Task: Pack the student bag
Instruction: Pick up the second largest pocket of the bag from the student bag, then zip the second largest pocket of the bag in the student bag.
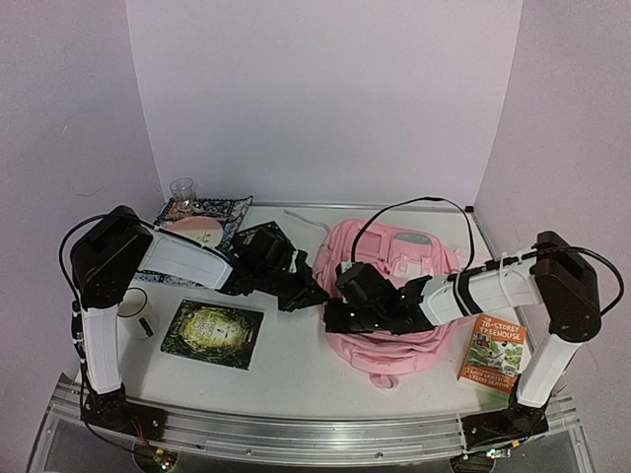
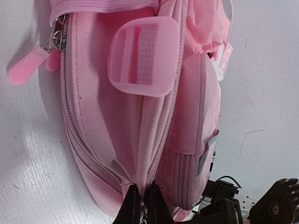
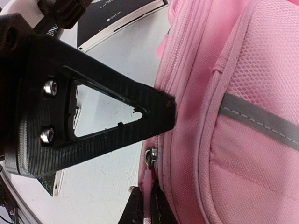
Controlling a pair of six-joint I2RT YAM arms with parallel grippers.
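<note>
We see the student bag (image 1: 394, 286) lying flat on the table, right of centre. Our left gripper (image 2: 144, 207) pinches the zipped seam at the bag's left edge, its fingers nearly together. Our right gripper (image 3: 145, 210) is clamped on the pink zip pull (image 3: 148, 184). Just right of the bag lies an orange book (image 1: 490, 353) titled "The 78-Storey Treehouse".

Bag (image 1: 389, 347): pale pink; grey stripe (image 3: 261, 116); translucent pink buckle (image 2: 142, 56).
Green book (image 1: 213, 333): dark green and black cover.
Orange book (image 1: 490, 353): orange, green, white.
Mug (image 1: 136, 310): white.
Tray (image 1: 232, 212): blue-and-white ornamental pattern.
Table (image 1: 296, 365): white.
</note>
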